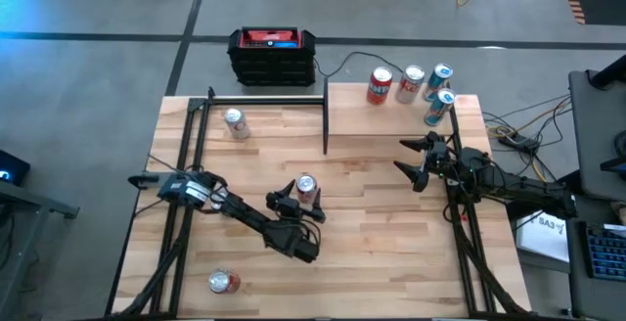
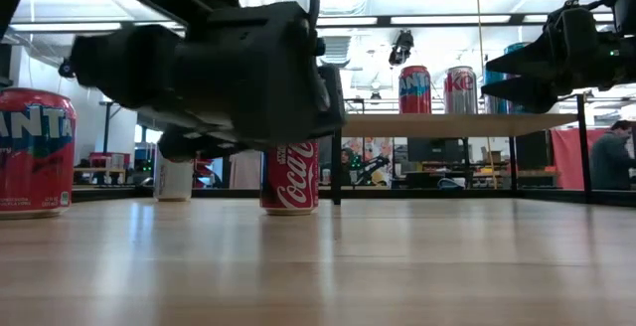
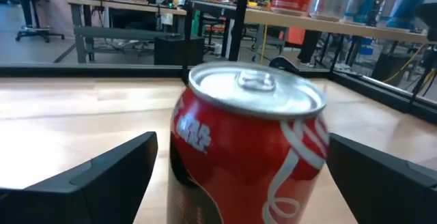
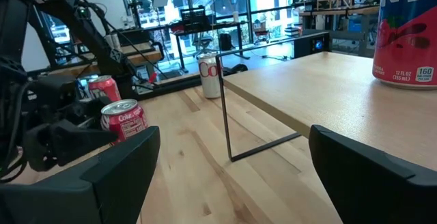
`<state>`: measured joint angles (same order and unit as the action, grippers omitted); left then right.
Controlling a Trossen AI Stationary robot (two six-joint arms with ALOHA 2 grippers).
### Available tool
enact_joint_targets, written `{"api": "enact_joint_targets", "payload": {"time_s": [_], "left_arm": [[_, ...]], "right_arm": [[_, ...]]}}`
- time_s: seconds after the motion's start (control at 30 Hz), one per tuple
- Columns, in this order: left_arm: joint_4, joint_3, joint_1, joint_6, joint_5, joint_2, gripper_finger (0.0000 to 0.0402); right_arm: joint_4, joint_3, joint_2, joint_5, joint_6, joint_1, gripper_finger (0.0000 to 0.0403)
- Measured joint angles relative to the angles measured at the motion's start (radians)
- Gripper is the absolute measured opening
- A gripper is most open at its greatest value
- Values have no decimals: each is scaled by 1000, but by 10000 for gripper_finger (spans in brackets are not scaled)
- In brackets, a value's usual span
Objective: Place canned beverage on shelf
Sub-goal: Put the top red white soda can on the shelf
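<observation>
Though spread wide, left end effector (image 1: 296, 198) around Coca-Cola can (image 1: 306, 187).

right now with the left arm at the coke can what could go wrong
The left gripper has its jaws open on either side of the red Coca-Cola can; an off-centre close could tip it. The pale wood shelf already holds four cans along its far edge, so placing there could knock them. The right gripper, jaws open, hovers by the shelf and may block the path.

table (image 1: 372, 204): four cans upright | shelf (image 1: 391, 125): four cans upright
</observation>
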<state>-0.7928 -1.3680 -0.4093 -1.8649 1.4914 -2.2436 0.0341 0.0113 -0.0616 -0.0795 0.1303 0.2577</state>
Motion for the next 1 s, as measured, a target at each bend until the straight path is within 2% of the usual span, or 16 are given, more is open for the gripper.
{"api": "enact_joint_targets", "payload": {"time_s": [0.13,0.3,0.4,0.57,0.87,1.0], "left_arm": [[125,27,21,102,1,0,396],[158,26,39,190,-23,0,387],[179,16,39,234,-35,-1,359],[182,7,46,240,-36,-1,284],[180,2,54,242,-33,-1,284],[174,-43,49,338,18,-2,284]], "right_arm": [[0,0,0,0,0,0,359],[0,0,0,0,0,0,359],[0,0,0,0,0,0,359],[0,0,0,0,0,0,359],[0,0,0,0,0,0,359],[0,0,0,0,0,0,359]]}}
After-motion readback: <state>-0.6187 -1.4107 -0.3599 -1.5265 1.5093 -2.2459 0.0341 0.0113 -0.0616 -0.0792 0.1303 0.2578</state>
